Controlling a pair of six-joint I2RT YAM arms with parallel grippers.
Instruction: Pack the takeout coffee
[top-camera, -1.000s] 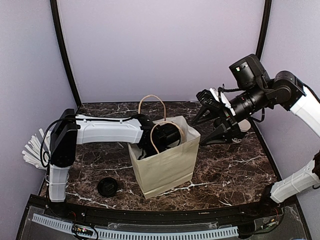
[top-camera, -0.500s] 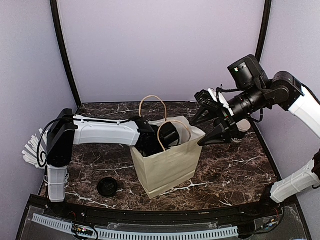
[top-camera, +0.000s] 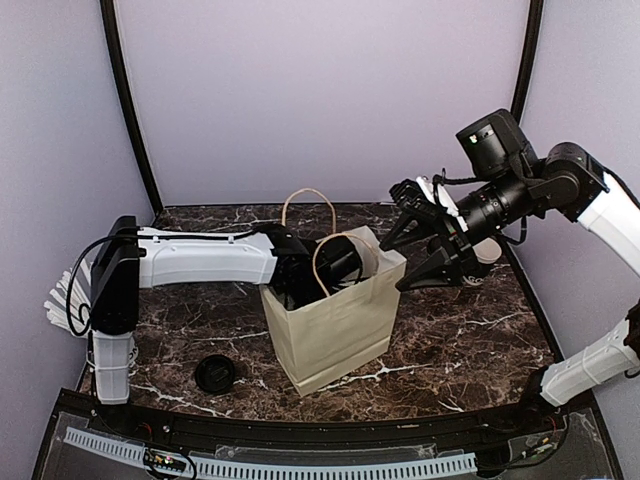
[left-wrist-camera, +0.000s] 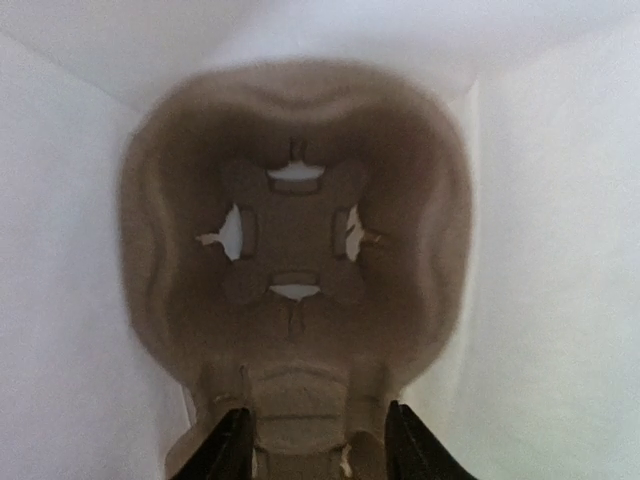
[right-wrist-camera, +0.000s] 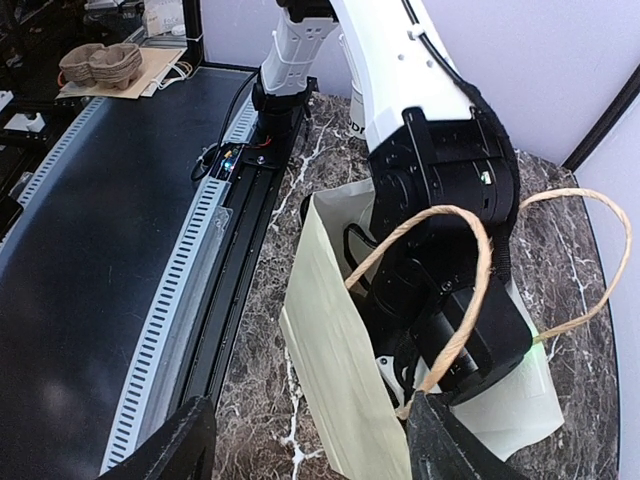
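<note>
Reaching down through the mouth of the cream paper bag with twine loop handles (top-camera: 330, 320), the left gripper (left-wrist-camera: 315, 425) is deep inside, looking straight down on a brown moulded-pulp cup carrier (left-wrist-camera: 295, 240) that lies flat on the bag's floor. Its two fingers stand apart on either side of the carrier's lip at 6 o'clock in the wrist view. Whether they pinch that lip or only flank it cannot be told. The well below them holds no cup.

The takeout coffee lies on the table just behind the right gripper's jaws, partly hidden by them, and how its long axis stands cannot be read. A flat round black plastic lid (top-camera: 215, 373) lies loose at 7 o'clock on the dark marble table (top-camera: 450, 340). The right gripper (top-camera: 396, 266) hangs just beside the bag's rim on its 2 o'clock side, jaws wide apart on nothing.

The left arm lies nearly level, coming in from 9 o'clock, with its wrist bent down into the bag. The right arm rises from 4 o'clock to a high elbow and slopes down toward the bag. Being free, it looks the better placed to fetch the cup, which would need to go upright into that well
</note>
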